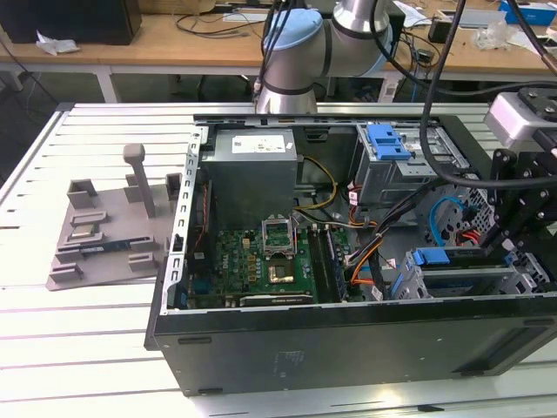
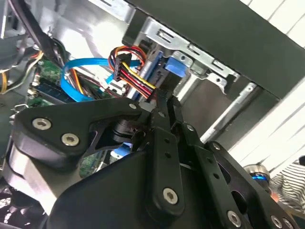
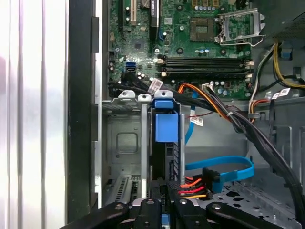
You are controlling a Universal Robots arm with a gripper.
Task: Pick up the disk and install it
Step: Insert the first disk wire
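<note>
The disk [image 3: 167,152] stands on edge inside the grey metal cage [image 3: 124,143] at the front corner of the open computer case [image 1: 261,340]. Its blue rail [image 3: 166,126] faces the camera in the first wrist view. In the exterior view the disk [image 1: 461,259] lies in the cage at the case's right end. My gripper [image 3: 166,188] is at the disk's near end. In the second wrist view the gripper [image 2: 167,102] has its fingertips drawn close together right against the blue-railed disk [image 2: 172,66]. The contact itself is hidden.
A blue data cable [image 3: 224,167] and a red-yellow-black power plug [image 3: 198,186] lie right beside the disk. The motherboard [image 1: 261,261] and power supply [image 1: 252,170] fill the case. A second cage with a blue latch [image 1: 387,139] sits behind. A grey stand [image 1: 109,226] is on the exterior view's left.
</note>
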